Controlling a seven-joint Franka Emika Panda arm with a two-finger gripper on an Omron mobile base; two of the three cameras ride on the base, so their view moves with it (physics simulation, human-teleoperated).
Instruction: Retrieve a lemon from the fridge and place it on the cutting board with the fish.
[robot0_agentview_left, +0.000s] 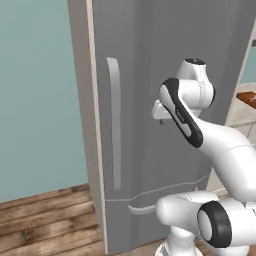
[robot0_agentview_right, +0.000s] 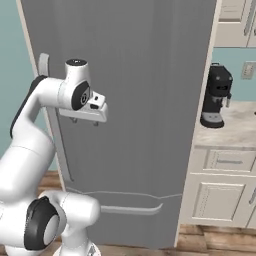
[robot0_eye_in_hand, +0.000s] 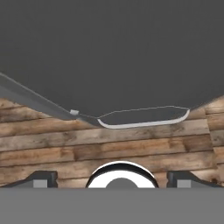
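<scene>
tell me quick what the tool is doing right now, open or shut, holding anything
Tool: open, its fingers wide apart and nothing between them; it hangs in front of the closed fridge door.

The fridge stands left of the counter; coffee machine on it.
</scene>
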